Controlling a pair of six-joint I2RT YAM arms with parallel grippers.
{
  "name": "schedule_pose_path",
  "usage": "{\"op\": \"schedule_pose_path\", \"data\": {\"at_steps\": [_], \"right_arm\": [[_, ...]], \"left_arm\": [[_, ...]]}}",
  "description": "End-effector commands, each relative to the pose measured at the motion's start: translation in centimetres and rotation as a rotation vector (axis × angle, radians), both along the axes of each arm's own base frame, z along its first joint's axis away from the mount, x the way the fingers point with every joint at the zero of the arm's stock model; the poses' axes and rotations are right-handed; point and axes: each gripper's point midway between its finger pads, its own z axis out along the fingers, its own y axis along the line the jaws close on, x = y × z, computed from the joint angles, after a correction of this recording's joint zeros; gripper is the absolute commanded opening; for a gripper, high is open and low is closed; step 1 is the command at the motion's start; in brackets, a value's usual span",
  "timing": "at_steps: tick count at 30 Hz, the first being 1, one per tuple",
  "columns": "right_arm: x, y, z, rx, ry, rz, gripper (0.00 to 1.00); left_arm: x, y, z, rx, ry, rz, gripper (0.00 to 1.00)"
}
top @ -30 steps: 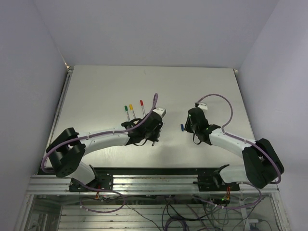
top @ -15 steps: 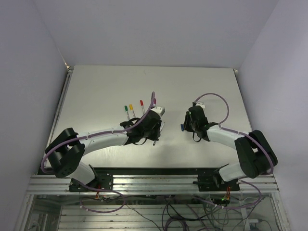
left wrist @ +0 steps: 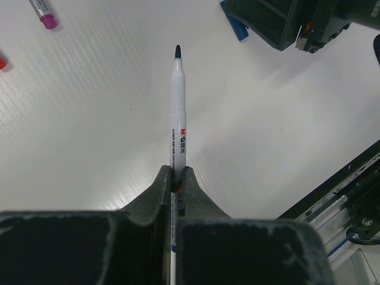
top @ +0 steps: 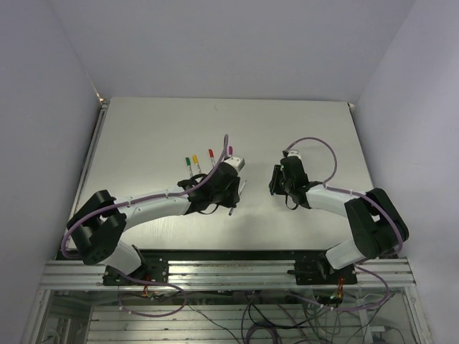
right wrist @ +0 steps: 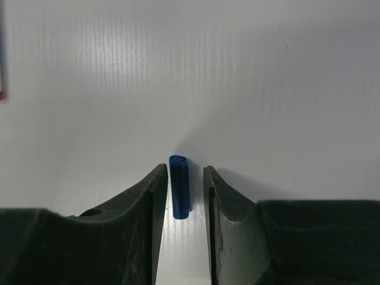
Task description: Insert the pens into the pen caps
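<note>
Four capped pens [top: 194, 163] seen on worktop [top: 143, 129] in top view; right pincer [top: 277, 183] swung nearer left pincer [top: 231, 195] within last second.
Left wrist: blue pen [left wrist: 177, 113] pinched, tip bared, blue cap [left wrist: 236, 27] ahead.
Right wrist: cap straddled by spread fingers [right wrist: 151, 196], unclamped; grasp judged next.

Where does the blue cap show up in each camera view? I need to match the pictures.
Top external: the blue cap is a speck at the right pincer, right of centre.
Left wrist: top edge, right of centre.
Right wrist: lower centre, between the pincer fingers.
Shared landmark: the purple pen.
</note>
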Motion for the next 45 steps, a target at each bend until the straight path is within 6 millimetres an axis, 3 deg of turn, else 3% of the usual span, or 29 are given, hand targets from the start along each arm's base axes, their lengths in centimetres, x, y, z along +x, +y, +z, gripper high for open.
{"op": "schedule_pose_path", "data": {"at_steps": [1, 12, 24, 34, 42, 45], "right_arm": [[0.6, 0.0, -0.5, -0.013, 0.0, 0.013, 0.3], [-0.6, 0.2, -2.3, -0.014, 0.064, 0.037, 0.24], [-3.0, -1.7, -3.5, -0.094, 0.156, 0.015, 0.24], [-4.2, -1.6, -4.0, -0.079, 0.183, 0.037, 0.23], [-5.1, -1.5, -4.9, -0.094, 0.241, 0.037, 0.15], [-5.6, -1.9, -5.7, -0.134, 0.285, 0.037, 0.21]], "left_arm": [[0.1, -0.7, 0.5, -0.053, 0.006, -0.012, 0.07], [0.2, -0.6, 0.2, -0.074, 0.024, -0.009, 0.07], [0.2, -0.8, 0.0, -0.092, 0.036, -0.013, 0.07], [0.3, -0.7, -0.1, -0.099, 0.042, -0.008, 0.07], [0.2, -0.6, -0.1, -0.102, 0.044, -0.006, 0.07], [0.2, -0.7, -0.2, -0.102, 0.049, -0.008, 0.07]]}}
